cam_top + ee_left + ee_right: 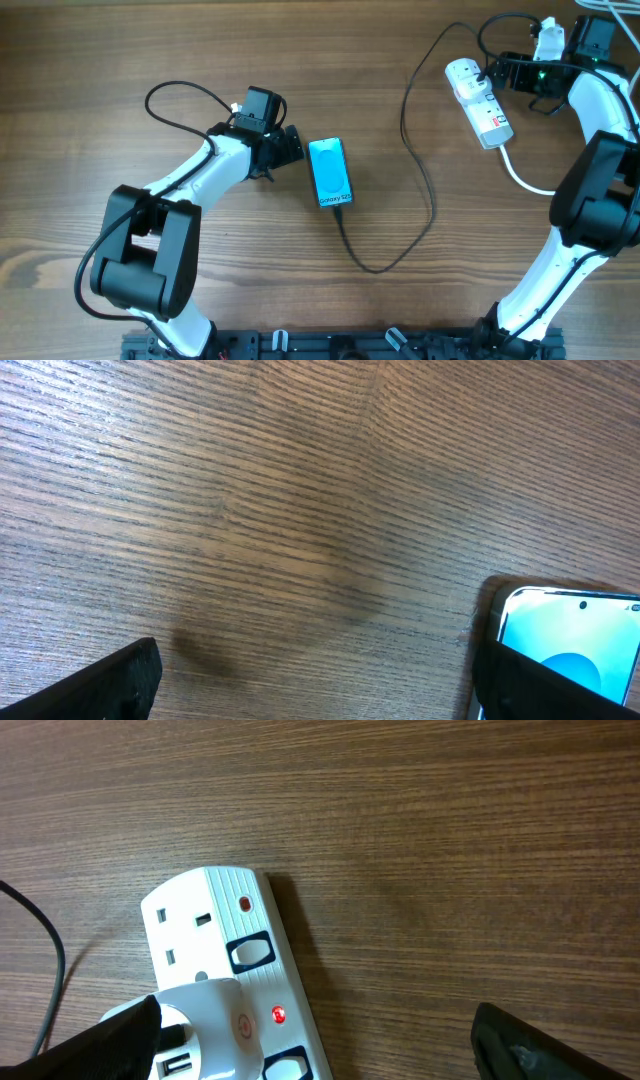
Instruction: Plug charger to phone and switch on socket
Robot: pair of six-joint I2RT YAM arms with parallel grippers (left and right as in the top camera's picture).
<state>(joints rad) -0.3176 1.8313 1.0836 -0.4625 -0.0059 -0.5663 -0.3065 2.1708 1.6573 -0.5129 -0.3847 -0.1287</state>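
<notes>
On the wooden surface (200,40) lie one phone (330,172), one white socket strip (478,100), one black charger cable (378,270) and one thick white cord (522,180), with two arms reaching in from the near edge. The cable is the only thing lying between the two work spots. It leaves the far end of the strip, arcs away, runs down the middle of the surface and loops back up to the phone's near short edge. Whether its plug is seated there is too small to tell. The phone lies flat, screen up, near the centre, its long axis running far to near with a slight tilt and the "Galaxy" text at the near end. The strip sits at the far right, its long axis slanting from far-left to near-right, and the white cord leaves its near end toward the right arm. A white adapter (200,1020) is plugged into the strip, and a small red light (278,1015) glows beside it. The left end effector (298,147) is just beside the phone's left long edge, its fingers (110,685) spread wide and holding nothing. The right end effector (497,72) hangs over the strip's far part, its fingers (540,1040) also wide apart and gripping nothing.
</notes>
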